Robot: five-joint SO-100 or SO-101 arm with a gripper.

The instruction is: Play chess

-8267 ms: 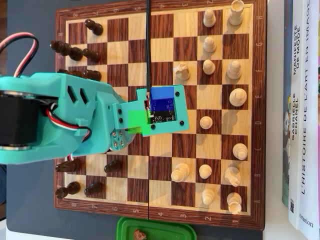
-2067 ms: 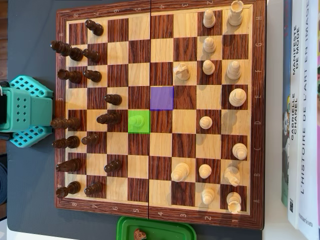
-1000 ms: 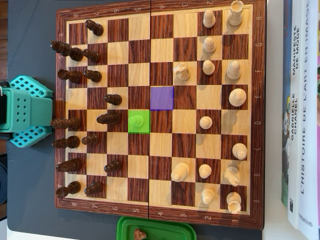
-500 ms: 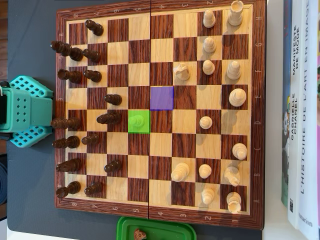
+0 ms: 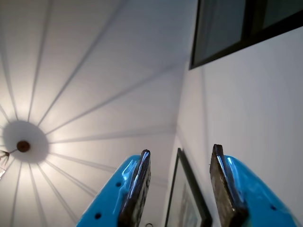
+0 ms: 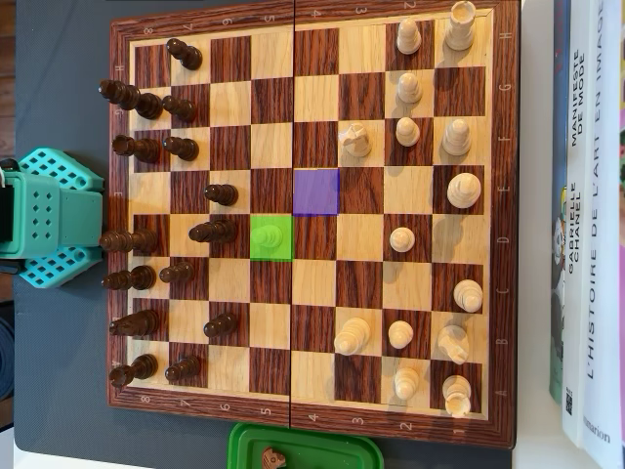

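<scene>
Looking up through the wrist view, we find our gripper point(image 5: 180, 158) aimed at the ceiling, its two blue fingers point(image 5: 127, 187) spread apart with nothing between them. Past the fingertips we see a framed picture point(image 5: 185, 198) on the wall, a dark window point(image 5: 236, 23) higher up, and a round ceiling lamp point(image 5: 22, 145) off to the left.

In the overhead view, nearest our teal arm base point(image 6: 47, 217) lies the chessboard point(image 6: 311, 223), touching-close to the base's right side. It is square in that view, with the folding seam crossing it top to bottom through the middle. The dark pieces point(image 6: 146, 147) crowd the board's left end, next to the base; most lean so their tops point left. One dark piece point(image 6: 213, 232) stands just left of a green-tinted square point(image 6: 270, 237), which holds a pale pawn. A purple-tinted square point(image 6: 315, 191) sits diagonally up and right of the green one, touching it at the corner. The light pieces point(image 6: 430, 225) fill the board's right end. Beyond that end we see books point(image 6: 586, 225) lying beside the board, spines reading sideways. Below the board's lower edge sits a green container point(image 6: 303, 449).
</scene>
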